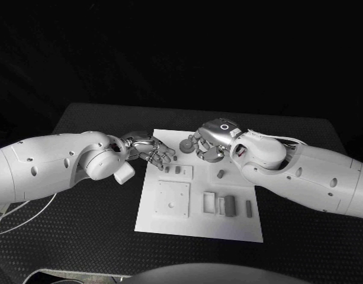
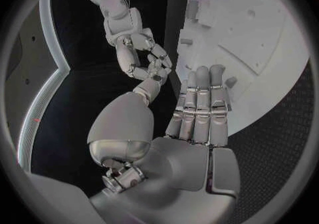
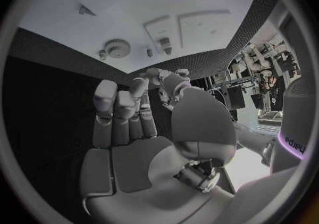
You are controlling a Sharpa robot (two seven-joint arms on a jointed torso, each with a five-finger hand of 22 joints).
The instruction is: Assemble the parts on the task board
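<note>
Board: one white plate (image 1: 200, 222), frame centre; bare black table (image 1: 79, 236) all round
Parts: about eight grey pieces (image 1: 229, 205)
Hands: two; left hand (image 1: 150, 152) and right hand (image 1: 208, 144) at board's upper edge, fingers apart, holding nothing

- the task board (image 1: 160, 220) is a white plate lying flat in the middle of the black table; a raised square block (image 1: 173, 199) sits on its left half
- a few small grey parts (image 1: 229, 205) lie side by side right of that block, long sides running away from the robot; one more small part (image 1: 221, 173) lies on its own further back
</note>
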